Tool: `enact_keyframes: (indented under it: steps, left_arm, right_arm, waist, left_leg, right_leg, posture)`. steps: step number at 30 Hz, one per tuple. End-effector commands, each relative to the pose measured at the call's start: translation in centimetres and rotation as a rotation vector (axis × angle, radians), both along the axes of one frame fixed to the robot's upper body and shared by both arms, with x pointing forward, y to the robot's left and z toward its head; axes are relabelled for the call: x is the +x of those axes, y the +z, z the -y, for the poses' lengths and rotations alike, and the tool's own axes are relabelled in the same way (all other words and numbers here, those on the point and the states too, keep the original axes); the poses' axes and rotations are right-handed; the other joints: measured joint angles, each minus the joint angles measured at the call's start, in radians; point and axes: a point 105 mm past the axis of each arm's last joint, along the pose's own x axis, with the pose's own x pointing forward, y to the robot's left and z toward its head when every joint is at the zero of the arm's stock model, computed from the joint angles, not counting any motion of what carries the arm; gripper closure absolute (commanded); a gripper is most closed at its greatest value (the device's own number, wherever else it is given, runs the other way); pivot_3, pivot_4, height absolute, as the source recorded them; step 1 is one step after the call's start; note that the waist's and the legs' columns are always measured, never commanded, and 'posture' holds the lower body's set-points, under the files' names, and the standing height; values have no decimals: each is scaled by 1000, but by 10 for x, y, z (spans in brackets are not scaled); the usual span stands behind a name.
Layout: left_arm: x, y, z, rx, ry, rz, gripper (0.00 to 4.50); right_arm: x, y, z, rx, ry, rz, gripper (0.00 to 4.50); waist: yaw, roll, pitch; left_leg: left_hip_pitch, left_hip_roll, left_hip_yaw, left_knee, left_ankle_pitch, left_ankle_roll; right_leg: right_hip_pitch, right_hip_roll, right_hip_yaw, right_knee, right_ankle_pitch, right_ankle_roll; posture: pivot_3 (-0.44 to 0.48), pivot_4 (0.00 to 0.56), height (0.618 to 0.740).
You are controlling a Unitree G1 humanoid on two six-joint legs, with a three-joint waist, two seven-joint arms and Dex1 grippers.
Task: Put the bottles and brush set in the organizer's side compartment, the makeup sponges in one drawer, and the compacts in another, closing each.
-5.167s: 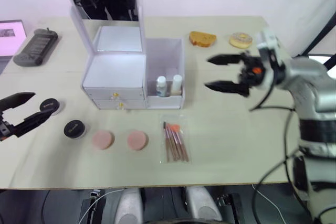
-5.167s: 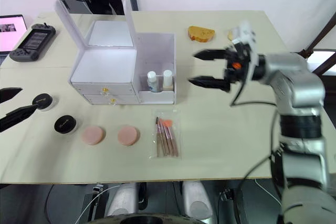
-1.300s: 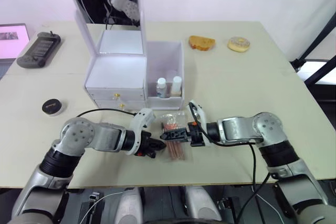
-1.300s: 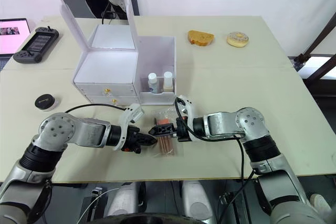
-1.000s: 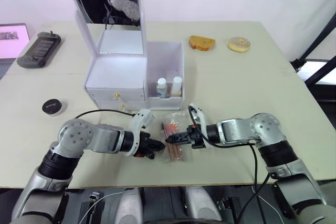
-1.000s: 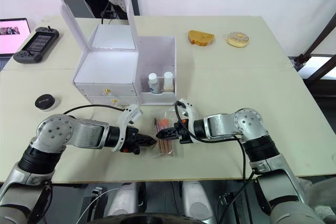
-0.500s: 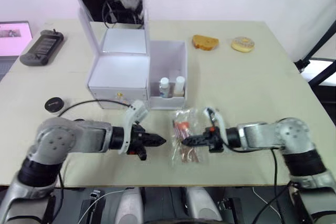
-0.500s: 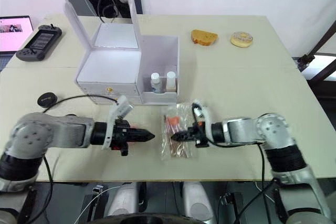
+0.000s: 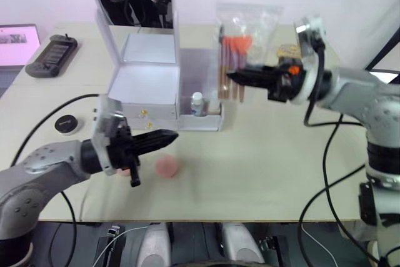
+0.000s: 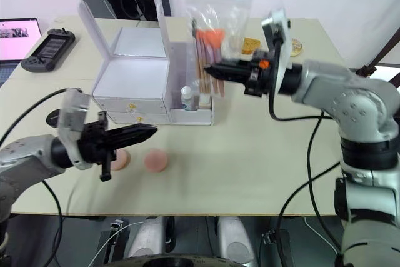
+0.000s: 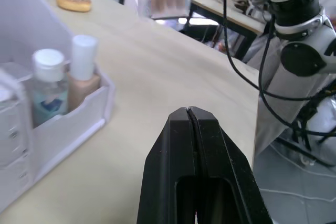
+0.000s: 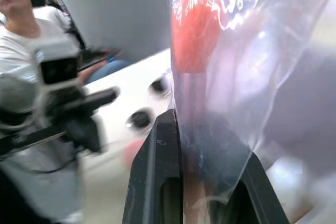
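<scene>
Near the table's front edge the left gripper [image 9: 167,136] hangs pinched shut and empty, by a sponge [image 9: 167,167]. The organizer [image 9: 145,89] stands mid-table. To the right of its side compartment [image 9: 203,112] the right gripper [image 9: 234,77] clamps the brush set [image 9: 235,54], handles hanging downward, ready to bring over. No readable writing.

Left gripper [image 11: 192,116] fingers pressed together, empty — above bare table [image 11: 157,77]. Two bottles [image 11: 63,80] upright in organizer's side compartment [image 11: 79,116].

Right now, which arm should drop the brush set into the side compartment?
The right. Its gripper already holds the brush set to the right of the side compartment; the left gripper is low, shut and empty.
</scene>
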Motion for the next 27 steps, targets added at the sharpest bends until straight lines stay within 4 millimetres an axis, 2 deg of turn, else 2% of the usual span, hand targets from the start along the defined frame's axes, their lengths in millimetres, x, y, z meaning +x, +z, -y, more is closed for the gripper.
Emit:
enact_keyframes:
  steps: [1,3,5,7,10,15,19,27]
  left_arm:
    - [-2,12,-8,-48,18,13,4500]
    - [-1,13,-9,-45,33,19,4500]
    - [8,13,-20,-25,133,73,4500]
    - [6,9,-30,8,171,85,4500]
    - [0,14,-44,-21,244,113,4500]
    - [0,17,-55,-8,314,149,4500]
    - [1,14,-59,16,358,163,4500]
    - [3,12,-61,42,385,180,4500]
  right_arm:
    - [22,17,-8,7,29,108,4483]
    - [30,16,-10,-13,32,125,4483]
    - [51,16,-16,-37,16,166,4483]
    - [72,16,-27,-57,14,208,4483]
    - [93,2,-43,-87,11,203,4483]
    - [104,-10,-49,-93,-5,193,4483]
    - [107,-27,-55,-111,-9,166,4483]
    - [112,-46,-53,-130,-48,110,4483]
  waist:
    - [-6,0,1]
    - [-2,0,1]
    - [0,0,1]
    - [-19,2,3]
    - [-27,2,3]
    - [-19,4,5]
    - [-21,4,6]
    - [-29,5,7]
  left_leg:
    - [0,0,0,0,0,0]
    - [-1,0,0,-1,0,0]
    - [-2,0,0,-1,-1,1]
    - [-2,0,1,0,-1,1]
    - [-1,0,1,-1,-1,1]
    - [-1,1,0,-2,-1,1]
    - [-1,0,1,-1,-1,1]
    - [0,0,1,-2,-1,1]
  right_leg:
    - [0,0,0,0,0,0]
    - [0,0,0,0,0,1]
    - [0,0,0,0,0,1]
    - [-1,0,0,0,0,1]
    - [-2,1,0,2,0,1]
    - [-2,1,-1,3,0,1]
    - [-1,-1,0,2,0,1]
    - [-2,1,0,4,0,1]
  posture:
    - [0,150,740]
    - [0,150,740]
    - [0,150,740]
    - [0,150,740]
    - [0,150,740]
    - [0,150,740]
    - [0,150,740]
    - [0,150,740]
